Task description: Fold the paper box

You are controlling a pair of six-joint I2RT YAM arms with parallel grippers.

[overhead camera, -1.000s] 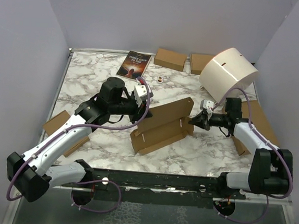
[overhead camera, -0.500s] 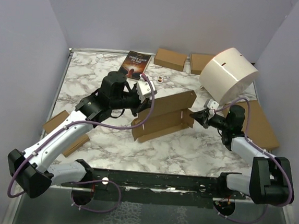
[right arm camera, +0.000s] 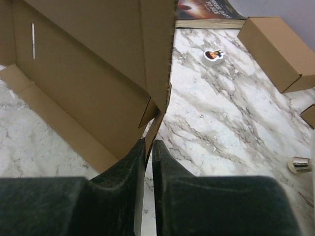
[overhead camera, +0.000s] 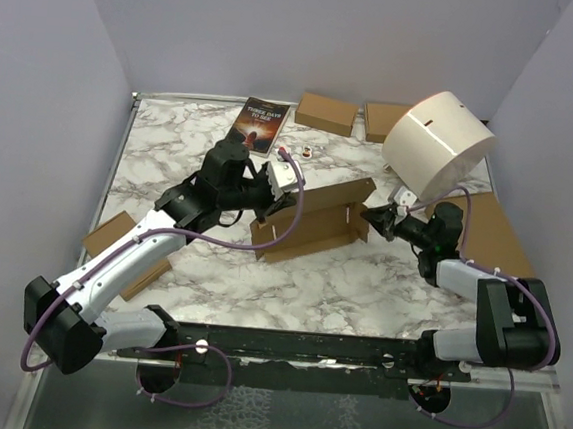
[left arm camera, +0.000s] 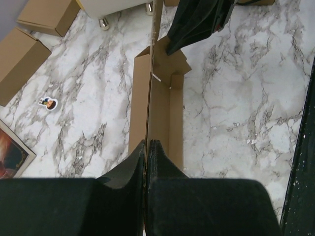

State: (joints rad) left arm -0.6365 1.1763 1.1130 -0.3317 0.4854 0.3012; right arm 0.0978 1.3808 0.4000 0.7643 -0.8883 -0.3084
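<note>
Carefully now: paper box (overhead camera: 315,227) pinched tight by left gripper (left arm camera: 146,143), right gripper (right arm camera: 148,143) slightly open around a flap, middle of frame. Might slip or rip if tugged apart.

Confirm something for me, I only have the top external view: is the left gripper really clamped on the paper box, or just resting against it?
Observer: Clamped. The left wrist view shows the left gripper shut on the thin upright wall of the paper box, seen edge-on.
Operator: And the right one?
Observer: The right wrist view shows the right gripper slightly open around a small flap at the box's end corner.
</note>
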